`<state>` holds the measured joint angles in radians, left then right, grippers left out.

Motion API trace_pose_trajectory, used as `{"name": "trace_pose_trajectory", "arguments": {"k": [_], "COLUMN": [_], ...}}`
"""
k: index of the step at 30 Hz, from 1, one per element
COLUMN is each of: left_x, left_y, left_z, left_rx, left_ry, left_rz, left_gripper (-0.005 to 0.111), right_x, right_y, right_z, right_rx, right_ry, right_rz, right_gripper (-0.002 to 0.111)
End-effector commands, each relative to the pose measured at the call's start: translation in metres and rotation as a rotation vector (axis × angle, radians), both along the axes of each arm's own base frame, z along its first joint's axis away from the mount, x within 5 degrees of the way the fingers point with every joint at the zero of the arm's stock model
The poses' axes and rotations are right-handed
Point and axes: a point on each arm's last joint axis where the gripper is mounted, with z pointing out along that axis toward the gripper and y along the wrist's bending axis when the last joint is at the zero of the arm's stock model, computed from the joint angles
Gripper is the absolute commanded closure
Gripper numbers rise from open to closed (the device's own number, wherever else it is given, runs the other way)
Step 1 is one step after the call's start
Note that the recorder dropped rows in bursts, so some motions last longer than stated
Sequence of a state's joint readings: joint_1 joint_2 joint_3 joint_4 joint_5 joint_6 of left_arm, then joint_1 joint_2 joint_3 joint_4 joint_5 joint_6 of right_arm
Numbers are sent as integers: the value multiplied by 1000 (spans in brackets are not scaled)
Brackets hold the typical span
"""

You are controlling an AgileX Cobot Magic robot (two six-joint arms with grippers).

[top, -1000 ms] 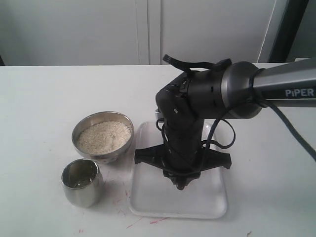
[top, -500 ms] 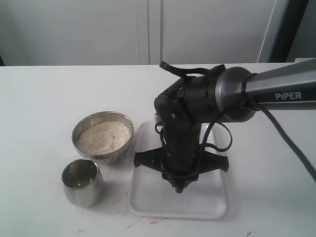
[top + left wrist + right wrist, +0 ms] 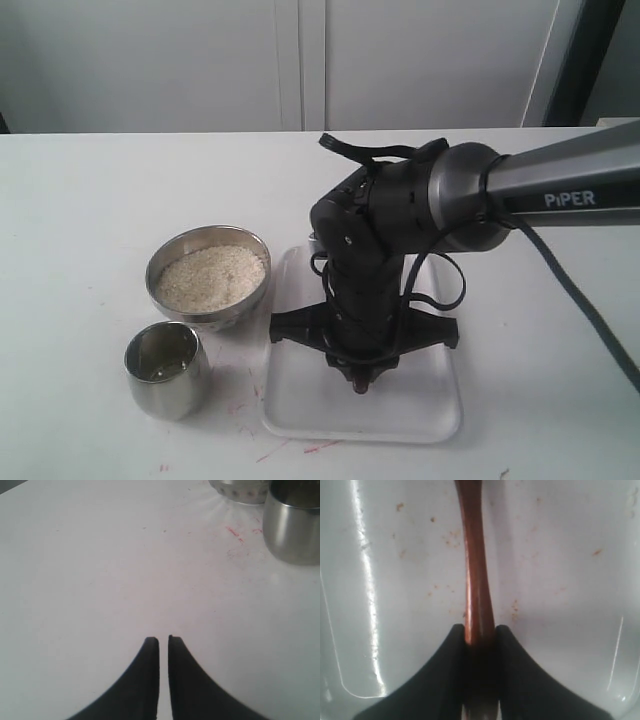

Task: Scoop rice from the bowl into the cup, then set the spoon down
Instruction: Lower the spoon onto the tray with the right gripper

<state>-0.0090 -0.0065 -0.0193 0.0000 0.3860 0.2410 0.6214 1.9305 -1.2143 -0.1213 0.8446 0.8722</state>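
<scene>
The steel bowl (image 3: 208,277) on the white table holds white rice (image 3: 211,275). The empty steel cup (image 3: 167,368) stands just in front of it and shows again in the left wrist view (image 3: 294,526). My right gripper (image 3: 481,628) points down over the clear tray (image 3: 292,405) and is shut on the reddish-brown spoon (image 3: 476,565), whose handle runs out from between the fingers above the tray floor. Only the spoon's end (image 3: 362,381) peeks out under the gripper in the exterior view. My left gripper (image 3: 163,639) hovers over bare table, slightly open and holding nothing.
The tray (image 3: 560,570) has raised rims and faint reddish specks on its floor. Red marks stain the table (image 3: 80,200) near the cup. The right arm (image 3: 560,185) reaches in from the right. A wall (image 3: 300,60) stands behind the table.
The right gripper has come down slightly over the tray with the spoon and shifted a little left; the spoon's end now shows beneath it. The bowl and cup have stayed put.
</scene>
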Motion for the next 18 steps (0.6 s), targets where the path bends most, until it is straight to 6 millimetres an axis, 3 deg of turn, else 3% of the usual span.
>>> {"name": "trace_pose_trajectory", "arguments": {"k": [1,10,18], "left_x": [-1,-1,-1], "left_y": [0,0,0], "left_z": [-8,-8,-8], "left_rx": [-10,-10,-10], "left_ry": [64,64,64], "left_rz": [-3,-3,-3], "left_gripper": [92,92,92], "right_x": [1,2,2], "right_y": [-2,-1,-1], "right_z": [-7,-7,-7], "right_rx": [-18,-11,-12], "right_ry": [10,2,0], "right_rz": [25,26,44], "right_gripper": [108,107,93]}}
